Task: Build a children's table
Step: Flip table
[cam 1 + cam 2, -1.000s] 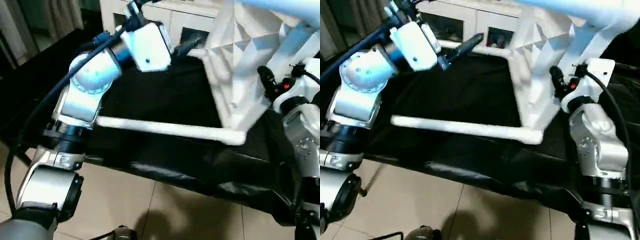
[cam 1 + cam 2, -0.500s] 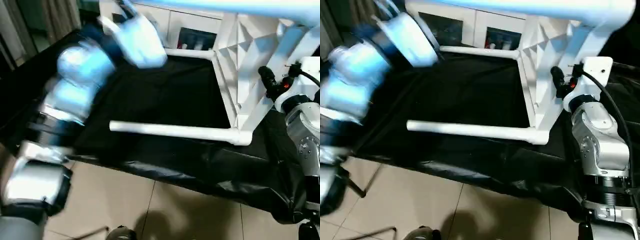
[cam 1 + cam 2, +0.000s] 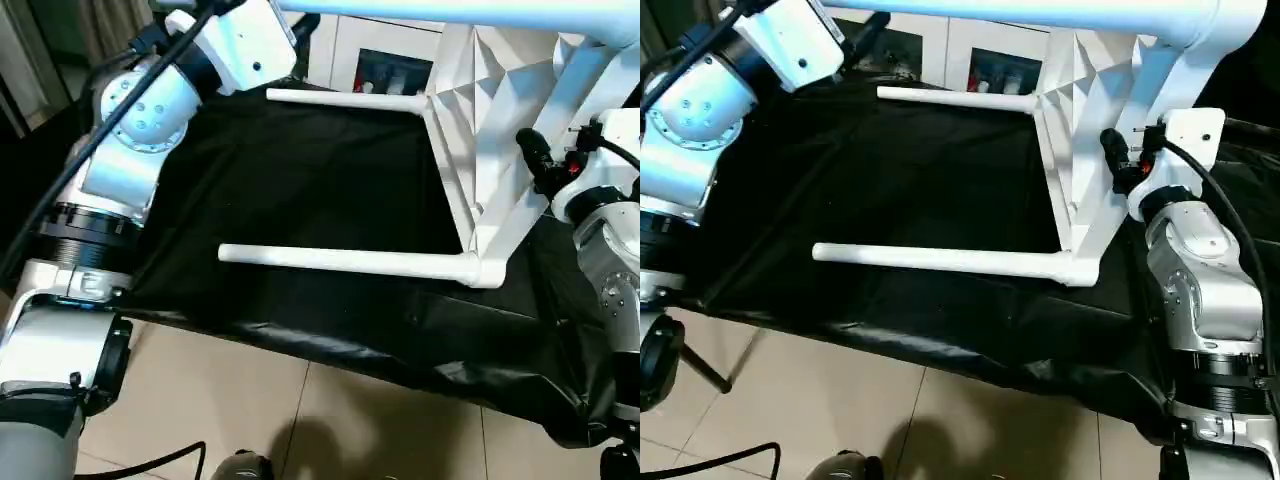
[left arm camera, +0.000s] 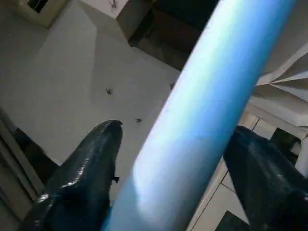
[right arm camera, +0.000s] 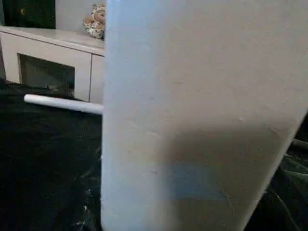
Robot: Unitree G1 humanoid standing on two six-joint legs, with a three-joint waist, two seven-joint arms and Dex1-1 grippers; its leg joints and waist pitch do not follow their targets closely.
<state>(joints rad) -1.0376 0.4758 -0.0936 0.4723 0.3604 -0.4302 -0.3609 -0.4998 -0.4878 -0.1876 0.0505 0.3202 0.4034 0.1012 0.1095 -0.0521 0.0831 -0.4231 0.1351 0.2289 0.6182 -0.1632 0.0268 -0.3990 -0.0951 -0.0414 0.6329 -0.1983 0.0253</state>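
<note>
Far left: curtain (image 3: 110, 25) at the room's edge, beige tiled floor (image 3: 260, 400) below. Black cloth (image 3: 300, 190) draped over the work surface, front edge sagging toward the tiles. Behind it, white cabinet (image 3: 960, 50) with glass doors, small coloured items inside, too small to identify.

Left arm (image 3: 130, 130) raised high. Up top, left gripper (image 4: 168, 144) with fingers (image 4: 91, 163) spread wide on either side of a white leg (image 3: 450, 10); actual contact with the tube can't be judged. That upper leg (image 3: 1040, 12) stretched across the top of the head views.

Centre: tabletop (image 3: 490, 120) tipped on its edge on the cloth, ribbed underside facing left. Near leg (image 3: 345, 262) seated in the bottom corner socket (image 3: 484, 270), lying along the cloth and pointing left. Far leg (image 3: 345, 100) parallel behind it, close to the cabinet.

Right: right arm (image 3: 1195, 270) pressed up beside the tabletop's back. Right wrist camera facing a broad white table part (image 5: 192, 110) right up close; soft toy (image 5: 96, 21) on the cabinet top beyond. Right gripper's grasp impossible to judge.
</note>
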